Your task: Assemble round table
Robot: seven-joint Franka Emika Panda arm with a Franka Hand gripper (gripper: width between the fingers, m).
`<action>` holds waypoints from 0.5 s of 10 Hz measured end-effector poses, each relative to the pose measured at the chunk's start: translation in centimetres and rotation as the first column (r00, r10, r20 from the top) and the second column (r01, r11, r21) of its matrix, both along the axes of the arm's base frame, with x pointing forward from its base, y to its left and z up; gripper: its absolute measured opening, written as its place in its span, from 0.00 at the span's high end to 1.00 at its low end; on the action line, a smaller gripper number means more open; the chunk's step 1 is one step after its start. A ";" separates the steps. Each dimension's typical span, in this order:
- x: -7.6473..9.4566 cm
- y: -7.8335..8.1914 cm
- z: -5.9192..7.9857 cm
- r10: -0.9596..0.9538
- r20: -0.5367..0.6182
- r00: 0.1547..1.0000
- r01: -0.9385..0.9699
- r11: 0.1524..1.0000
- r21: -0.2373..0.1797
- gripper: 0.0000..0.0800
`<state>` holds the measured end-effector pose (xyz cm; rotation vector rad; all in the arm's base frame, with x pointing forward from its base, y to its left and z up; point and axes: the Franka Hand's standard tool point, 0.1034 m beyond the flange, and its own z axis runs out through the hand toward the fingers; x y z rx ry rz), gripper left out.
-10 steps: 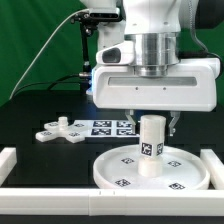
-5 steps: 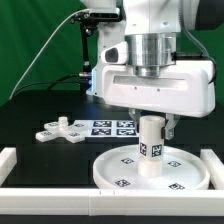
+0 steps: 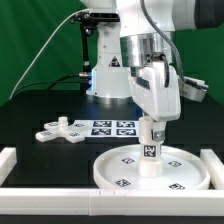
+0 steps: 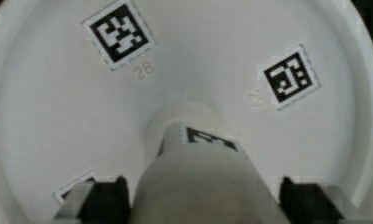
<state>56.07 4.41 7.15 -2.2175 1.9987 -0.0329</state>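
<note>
Black worktop (image 3: 40, 108), green backdrop behind it. White border rails (image 3: 50, 190) run along the near edge and up both sides.

The arm (image 3: 150, 45) comes down from above, right of centre in the exterior view, over the near part of the worktop.

Round table, three parts:
- Large round rimmed disc (image 3: 105, 170): lies flat on the worktop, near and toward the exterior view's right, just inside the near rail. Square tags face up on it. The wrist view shows two of them clearly, beyond the leg.
- Cross-shaped base (image 3: 60, 130): lies loose, farther back and toward the exterior view's left, well apart from the disc.
- Short cylindrical leg (image 3: 150, 158): stands upright at about the disc's middle, lower end on the disc, one tag on its side facing the camera.

The marker board (image 3: 112, 127) lies flat just to the right of the cross-shaped base, behind the disc.

The hand (image 3: 152, 128) is partly closed around the leg's upper end. In the wrist view the two dark fingertips (image 4: 106, 197) sit against opposite sides of the leg, with no gap visible. The hand has hold of nothing else.
</note>
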 end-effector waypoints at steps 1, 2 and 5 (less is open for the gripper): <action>-0.2 0.2 -0.1 0.110 -0.016 0.994 -0.110 0.994 -0.008 0.49; -0.4 0.5 0.2 0.286 -0.059 0.956 -0.287 0.958 -0.001 0.27; -0.8 0.3 0.4 0.711 -0.046 0.702 -0.712 0.702 -0.001 0.19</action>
